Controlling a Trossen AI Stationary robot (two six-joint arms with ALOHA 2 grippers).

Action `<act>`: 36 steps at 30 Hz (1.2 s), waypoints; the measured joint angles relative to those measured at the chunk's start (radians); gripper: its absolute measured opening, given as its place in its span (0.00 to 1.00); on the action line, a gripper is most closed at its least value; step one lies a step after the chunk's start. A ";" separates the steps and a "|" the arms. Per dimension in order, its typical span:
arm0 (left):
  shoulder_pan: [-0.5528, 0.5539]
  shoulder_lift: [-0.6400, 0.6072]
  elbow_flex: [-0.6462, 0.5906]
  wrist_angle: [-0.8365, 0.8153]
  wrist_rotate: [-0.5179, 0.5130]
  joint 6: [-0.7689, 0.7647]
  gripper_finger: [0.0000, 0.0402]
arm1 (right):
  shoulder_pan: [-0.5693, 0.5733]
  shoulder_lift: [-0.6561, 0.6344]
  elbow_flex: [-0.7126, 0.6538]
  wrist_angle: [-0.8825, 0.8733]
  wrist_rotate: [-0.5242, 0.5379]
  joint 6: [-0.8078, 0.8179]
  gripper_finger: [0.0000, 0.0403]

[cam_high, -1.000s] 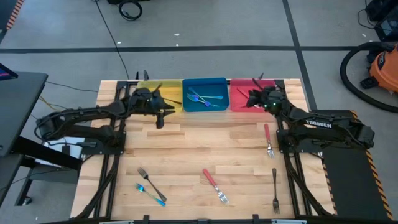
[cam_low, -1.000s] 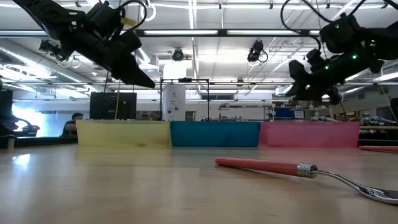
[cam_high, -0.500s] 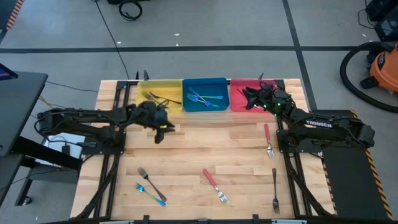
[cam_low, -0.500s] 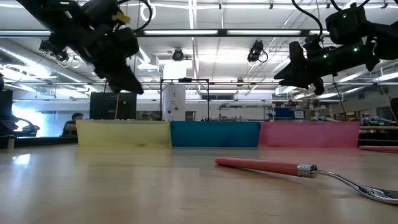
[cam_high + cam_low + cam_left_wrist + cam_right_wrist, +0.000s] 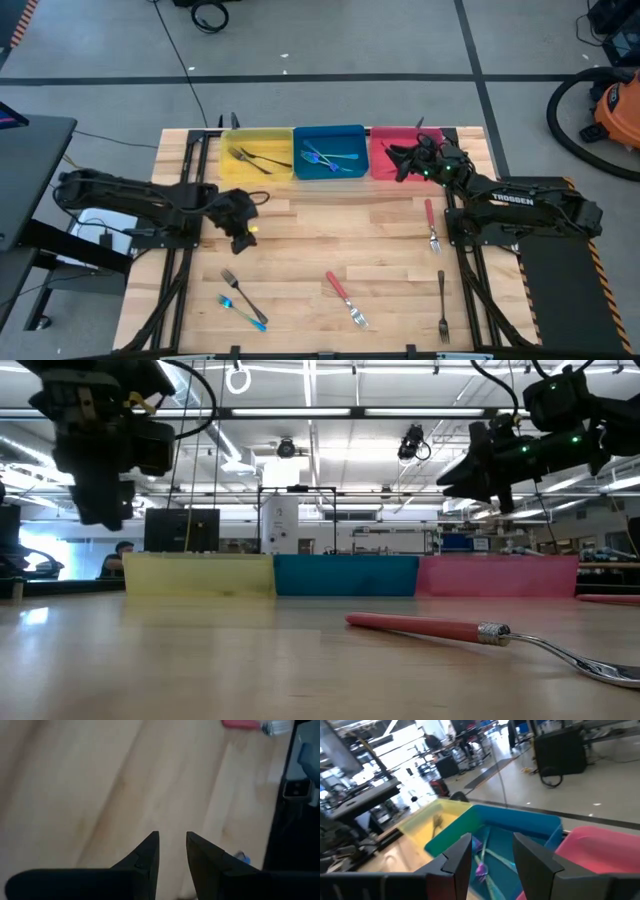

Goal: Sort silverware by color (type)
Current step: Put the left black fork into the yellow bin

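We see the left gripper [image 5: 243,236] over bare wood left of the table's middle, well short of the bins, its fingers [image 5: 149,851] parted by a narrow gap with nothing between them. The right gripper [image 5: 397,160] hangs above the pink bin [image 5: 384,166] at the back right, its fingers [image 5: 455,856] apart and empty. Three bins sit side by side along the far edge: the yellow bin [image 5: 232,170] holds dark forks [image 5: 250,158], the blue bin [image 5: 303,170] holds blue-handled forks [image 5: 325,157], and what lies in the pink one is hidden by the gripper. On the table [image 5: 320,230] we count a red-handled fork [image 5: 431,224] near the right edge, a dark fork [image 5: 441,304] below it at the front right, another red-handled fork [image 5: 343,296] at front centre, and at the front left a dark fork [image 5: 240,294] lying just beside a blue-handled fork [image 5: 243,312]
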 joint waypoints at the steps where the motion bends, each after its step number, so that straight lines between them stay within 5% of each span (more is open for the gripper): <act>1: -0.020 -0.008 0.000 -0.012 0.000 -0.022 0.24 | 0.001 0.000 0.000 0.000 -0.013 0.000 0.37; 20: -0.564 -0.108 0.000 -0.223 -0.259 -0.700 0.24 | 0.051 0.000 0.000 0.055 -0.041 -0.010 0.37; 26: -0.667 -0.108 -0.001 -0.240 -0.266 -1.038 0.24 | 0.051 0.000 0.000 0.095 -0.042 -0.013 0.37; 36: -0.783 -0.107 -0.001 -0.374 -0.399 -1.279 0.24 | 0.051 0.000 0.000 0.124 -0.045 -0.087 0.37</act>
